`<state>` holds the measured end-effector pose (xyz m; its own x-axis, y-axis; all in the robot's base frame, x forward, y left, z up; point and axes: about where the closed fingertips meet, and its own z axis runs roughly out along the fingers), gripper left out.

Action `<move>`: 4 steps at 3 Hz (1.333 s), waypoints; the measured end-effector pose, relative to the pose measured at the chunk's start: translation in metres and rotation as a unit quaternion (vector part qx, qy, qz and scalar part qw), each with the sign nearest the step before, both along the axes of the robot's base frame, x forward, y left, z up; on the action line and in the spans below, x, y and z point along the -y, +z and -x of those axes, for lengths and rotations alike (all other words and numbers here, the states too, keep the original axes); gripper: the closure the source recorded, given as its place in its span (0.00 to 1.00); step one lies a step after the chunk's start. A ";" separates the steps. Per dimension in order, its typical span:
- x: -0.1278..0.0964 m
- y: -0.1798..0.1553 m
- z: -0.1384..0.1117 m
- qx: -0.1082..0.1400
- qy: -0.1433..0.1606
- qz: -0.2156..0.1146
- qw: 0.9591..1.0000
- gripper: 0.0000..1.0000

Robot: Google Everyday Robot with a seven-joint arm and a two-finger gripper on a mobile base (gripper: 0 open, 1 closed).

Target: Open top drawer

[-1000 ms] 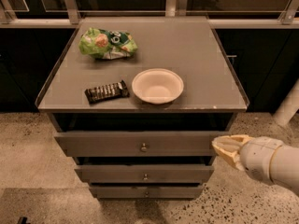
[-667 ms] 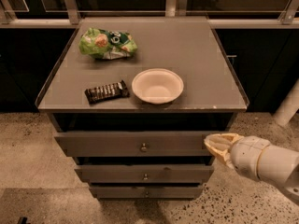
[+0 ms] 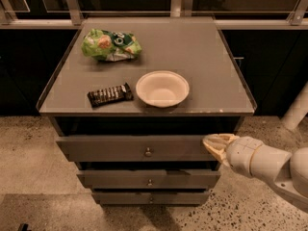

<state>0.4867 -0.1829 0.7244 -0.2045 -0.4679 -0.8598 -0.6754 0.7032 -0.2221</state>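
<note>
The top drawer [image 3: 106, 149] is the widest grey front of three, under the cabinet top, with a small round metal knob [image 3: 148, 152] at its centre. Its front stands slightly forward of the cabinet frame. My gripper [image 3: 215, 145] comes in from the right on a white arm and sits in front of the drawer's right end, about level with the knob and well to the right of it. It is not touching the knob.
On the cabinet top [image 3: 202, 57] lie a green snack bag [image 3: 111, 45], a dark wrapped bar [image 3: 110, 95] and a white bowl [image 3: 162, 88]. Two narrower drawers [image 3: 149, 179] sit below. A speckled floor [image 3: 29, 153] surrounds the cabinet; a white post [image 3: 297, 109] stands at right.
My gripper has moved left along the top drawer's front, closer to the knob. The drawer and the things on top have not moved.
</note>
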 end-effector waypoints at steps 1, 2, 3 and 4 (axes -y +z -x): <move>-0.006 0.002 -0.030 0.021 0.002 -0.001 1.000 1.00; -0.020 0.004 -0.073 0.037 0.014 0.018 0.999 1.00; -0.021 0.003 -0.070 0.037 0.014 0.018 0.999 1.00; -0.019 0.000 -0.068 0.034 0.003 0.020 0.999 1.00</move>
